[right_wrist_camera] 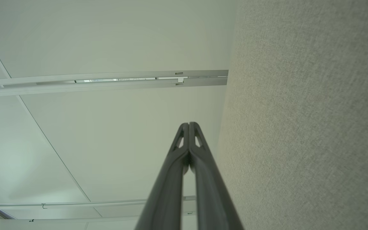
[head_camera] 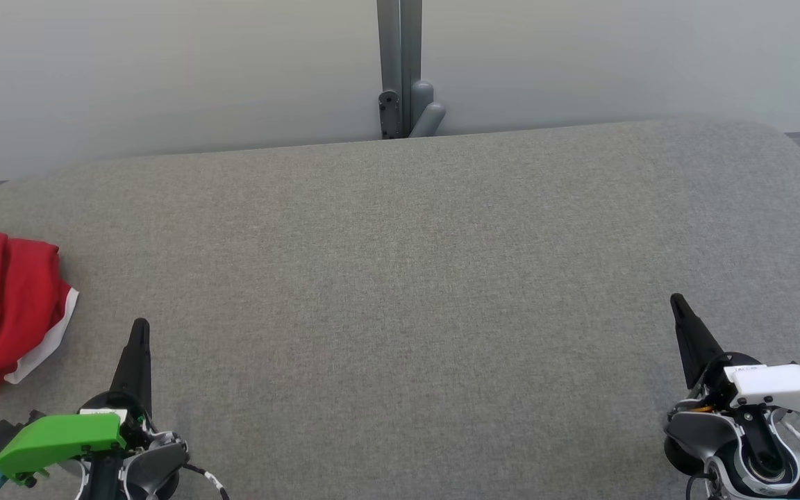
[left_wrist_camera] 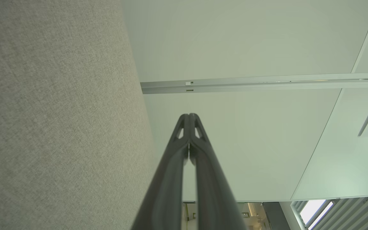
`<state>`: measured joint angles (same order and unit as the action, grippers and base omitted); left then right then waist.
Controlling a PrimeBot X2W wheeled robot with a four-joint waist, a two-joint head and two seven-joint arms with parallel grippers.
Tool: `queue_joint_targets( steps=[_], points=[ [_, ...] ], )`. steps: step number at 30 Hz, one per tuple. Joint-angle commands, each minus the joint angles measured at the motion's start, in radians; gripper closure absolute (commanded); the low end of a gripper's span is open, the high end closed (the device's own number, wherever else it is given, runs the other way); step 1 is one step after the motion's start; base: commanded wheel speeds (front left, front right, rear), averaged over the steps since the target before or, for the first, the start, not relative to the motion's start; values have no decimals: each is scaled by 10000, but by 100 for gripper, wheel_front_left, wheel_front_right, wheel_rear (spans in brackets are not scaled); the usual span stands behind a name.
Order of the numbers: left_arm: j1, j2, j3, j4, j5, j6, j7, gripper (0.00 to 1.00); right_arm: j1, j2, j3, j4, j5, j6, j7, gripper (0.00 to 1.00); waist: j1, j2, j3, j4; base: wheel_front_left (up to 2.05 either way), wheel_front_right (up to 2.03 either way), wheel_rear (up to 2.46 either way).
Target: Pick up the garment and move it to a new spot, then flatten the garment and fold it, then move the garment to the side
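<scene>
left gripper [head_camera: 140, 326], just beside shirt [head_camera: 4, 305], and right gripper [head_camera: 678, 301], far from shirt: both pinched closed, empty. Open left first, pinch shirt's top fold, lift clear of table [head_camera: 400, 278].

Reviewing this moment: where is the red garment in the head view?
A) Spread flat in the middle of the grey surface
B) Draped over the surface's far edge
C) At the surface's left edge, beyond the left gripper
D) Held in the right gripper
C: the garment lies at the left edge of the grey surface, apart from the left gripper, which is shut on nothing.
</scene>
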<state>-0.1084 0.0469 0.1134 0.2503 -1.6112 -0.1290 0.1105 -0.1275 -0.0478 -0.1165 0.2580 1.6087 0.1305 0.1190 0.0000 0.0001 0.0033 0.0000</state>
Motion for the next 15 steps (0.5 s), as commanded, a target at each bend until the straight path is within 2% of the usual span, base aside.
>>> queue_joint_targets(
  steps=[1,15],
  points=[
    [-105,63,18,-33,-28,-44,8,100,121,-45,-16,-35,53,4,37,100,0,-1,0,0,0,0,0],
    [-105,63,18,-33,-28,-44,8,100,122,-46,-16,-35,53,4,37,100,0,-1,0,0,0,0,0]
  ],
)
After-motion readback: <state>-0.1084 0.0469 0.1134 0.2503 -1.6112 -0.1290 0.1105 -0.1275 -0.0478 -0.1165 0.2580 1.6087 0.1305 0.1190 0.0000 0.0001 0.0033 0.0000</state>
